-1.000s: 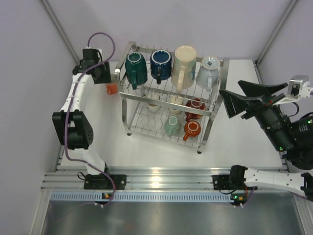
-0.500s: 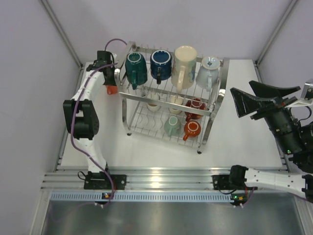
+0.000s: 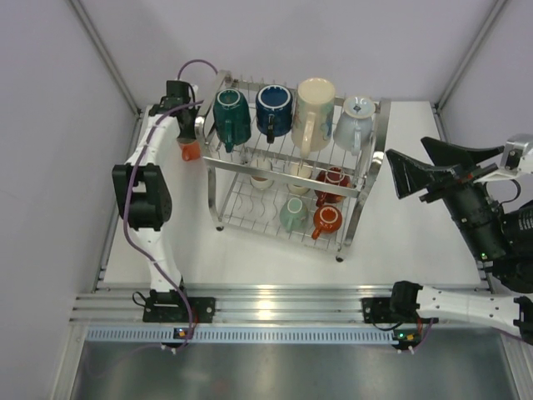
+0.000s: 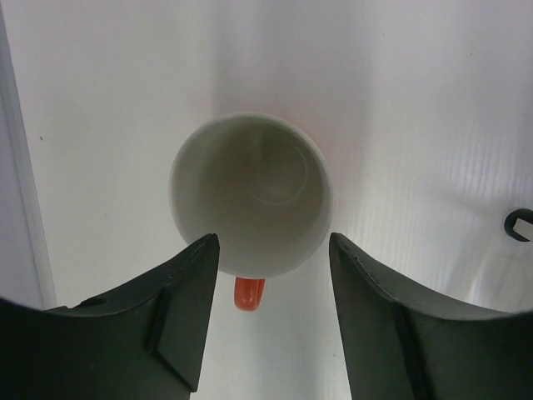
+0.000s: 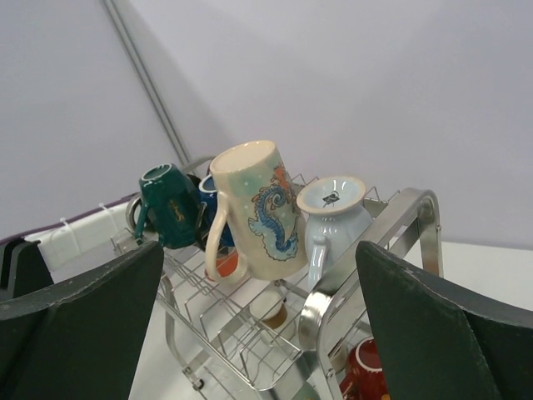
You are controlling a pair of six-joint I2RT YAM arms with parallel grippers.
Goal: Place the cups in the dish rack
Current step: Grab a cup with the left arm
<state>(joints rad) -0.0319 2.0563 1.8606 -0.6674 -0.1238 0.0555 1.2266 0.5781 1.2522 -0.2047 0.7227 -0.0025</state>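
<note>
Having swung above the orange cup (image 4: 250, 196) left of the dish rack (image 3: 354, 221), the released left pincer (image 4: 271, 250) can now grasp it.

White tabletop (image 3: 275, 250) is enclosed on three sides by pale lilac walls (image 3: 50, 167). Grey metal struts (image 3: 104, 54) are seen slanting at both far corners. An aluminium rail (image 3: 283, 302) is laid along the near edge, and a brushed metal sheet (image 3: 283, 367) is noted nearer still. The light is diffuse and soft shadows are cast.
</note>
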